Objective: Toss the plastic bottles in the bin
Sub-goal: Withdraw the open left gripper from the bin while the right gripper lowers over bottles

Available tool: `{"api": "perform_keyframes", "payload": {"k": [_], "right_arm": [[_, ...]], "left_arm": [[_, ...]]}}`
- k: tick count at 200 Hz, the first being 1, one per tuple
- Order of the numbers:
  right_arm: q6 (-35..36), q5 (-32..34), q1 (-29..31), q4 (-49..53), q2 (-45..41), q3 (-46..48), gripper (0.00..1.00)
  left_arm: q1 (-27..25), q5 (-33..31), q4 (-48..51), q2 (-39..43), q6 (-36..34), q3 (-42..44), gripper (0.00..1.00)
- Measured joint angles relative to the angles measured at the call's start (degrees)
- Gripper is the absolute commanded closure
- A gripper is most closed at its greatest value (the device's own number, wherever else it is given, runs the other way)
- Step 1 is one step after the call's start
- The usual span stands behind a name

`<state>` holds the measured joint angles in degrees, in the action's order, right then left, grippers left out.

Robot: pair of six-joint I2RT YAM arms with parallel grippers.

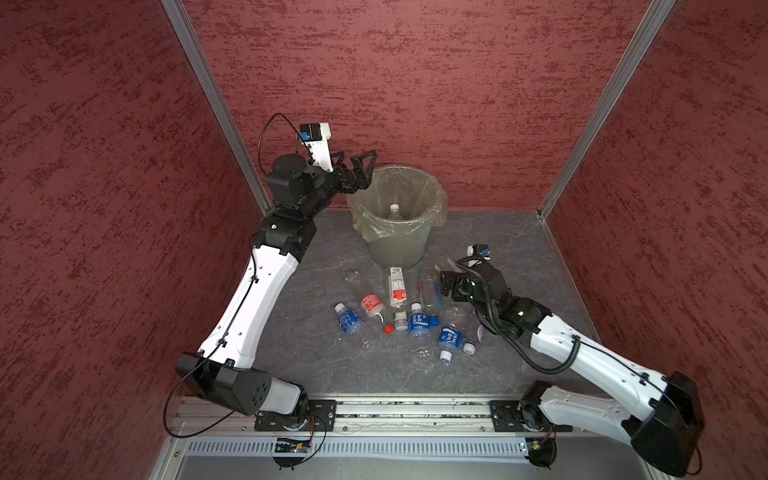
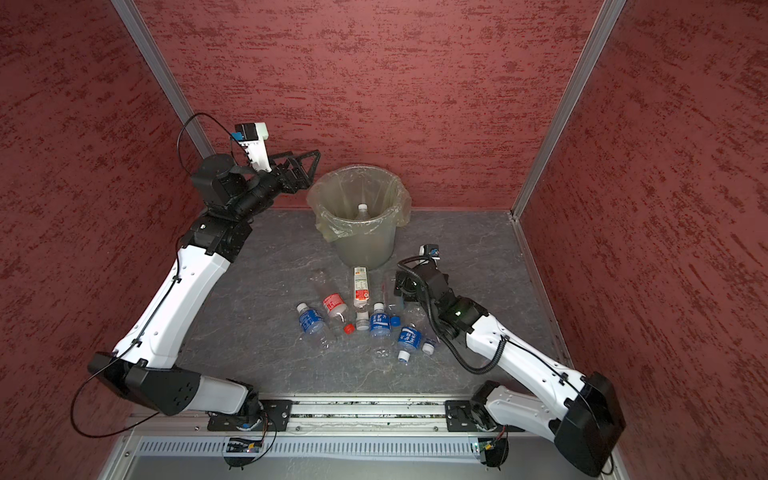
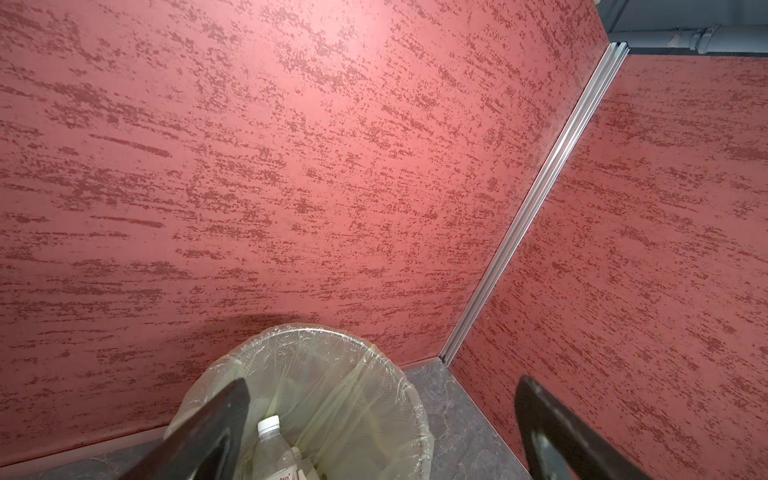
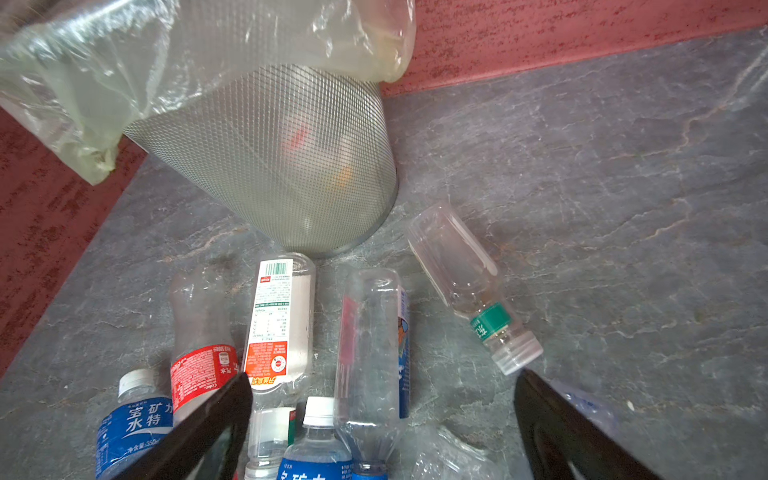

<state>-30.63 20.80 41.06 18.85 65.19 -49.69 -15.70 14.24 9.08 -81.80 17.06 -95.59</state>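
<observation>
Left gripper [image 1: 360, 159]: fingers apart, nothing held. It is raised beside the left rim of the bin [image 1: 398, 249], at upper centre in both top views. A white-capped clear bottle [image 1: 393, 210] is inside the bin. Right gripper [image 4: 383, 374]: fingers apart, nothing held. It sits low over the plastic bottles [image 1: 417, 323], which lie clustered on the grey table [image 1: 498, 374] just below the bin in the frame. In the right wrist view, a clear bottle with a red-and-blue label [image 4: 372, 353] lies ahead of the gap between the fingers.

Grey marbled tabletop [image 1: 374, 374] with the bin [image 1: 397, 249] and scattered plastic bottles [image 1: 417, 325]
</observation>
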Motion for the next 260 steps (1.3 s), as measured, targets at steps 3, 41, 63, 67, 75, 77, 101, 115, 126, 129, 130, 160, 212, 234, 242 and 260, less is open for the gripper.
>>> {"api": "perform_keyframes", "payload": {"k": [3, 41, 63, 67, 75, 77, 101, 115, 126, 129, 130, 160, 212, 234, 242, 260], "right_arm": [[-0.15, -0.02, 0.0, 0.22, 0.52, -0.37, 0.01], [-0.98, -0.17, 0.0, 1.11, 4.42, -2.54, 0.01], [-0.92, -0.15, 0.0, 2.23, 6.03, -3.58, 0.01], [-0.9, -0.17, 0.0, 2.43, 6.58, -4.07, 0.01], [-0.85, -0.2, 0.0, 2.82, 7.65, -5.07, 0.01], [-0.83, -0.22, 0.0, 2.93, 7.93, -5.38, 0.01], [-0.35, -1.01, 0.0, 3.39, 10.71, -7.48, 0.01], [0.11, -1.81, 0.0, 3.52, 12.07, -8.0, 0.01], [0.57, -2.36, 0.0, 3.63, 12.96, -8.11, 0.01], [0.66, -2.47, 0.0, 3.63, 13.22, -8.11, 0.01], [0.68, -2.51, 0.0, 3.65, 13.29, -8.11, 0.01], [1.55, -3.85, 0.0, 4.24, 15.8, -8.74, 0.01], [2.84, -5.75, -0.02, 5.27, 21.86, -13.92, 0.01], [3.32, -6.12, -0.09, 6.43, 24.79, -16.04, 0.01], [3.56, -6.21, -0.28, 6.99, 25.81, -16.74, 0.01], [3.93, -6.34, -0.52, 8.24, 27.71, -18.34, 0.01]], "left_arm": [[0.0, -0.04, 0.07, 0.22, 0.02, 0.46, 0.01], [0.0, -1.09, 1.7, 3.52, 0.24, 8.5, 0.01], [0.0, -1.44, 2.14, 6.58, 0.81, 13.94, 0.01], [0.0, -1.46, 2.23, 7.15, 1.03, 14.84, 0.01], [0.0, -1.49, 2.62, 8.46, 1.18, 16.63, 0.01], [0.0, -1.49, 2.67, 8.68, 1.22, 16.94, 0.01], [0.0, -1.44, 3.1, 12.44, 1.46, 21.38, 0.0], [0.0, -1.33, 3.39, 14.97, 1.55, 24.2, 0.01], [0.0, -1.16, 3.69, 16.65, 1.55, 26.05, 0.01], [0.0, -1.07, 3.82, 17.11, 1.55, 26.51, 0.01], [0.0, -1.03, 3.85, 17.25, 1.55, 26.62, 0.01], [0.0, 0.57, 5.55, 21.14, 1.44, 30.77, 0.0], [0.02, 2.27, 8.39, 27.36, 1.16, 40.28, 0.01], [0.07, 2.38, 9.86, 29.31, 1.18, 44.24, 0.01], [0.07, 2.43, 10.27, 29.83, 1.2, 45.55, 0.01], [0.07, 2.58, 11.28, 30.88, 1.36, 48.0, 0.01]]}}
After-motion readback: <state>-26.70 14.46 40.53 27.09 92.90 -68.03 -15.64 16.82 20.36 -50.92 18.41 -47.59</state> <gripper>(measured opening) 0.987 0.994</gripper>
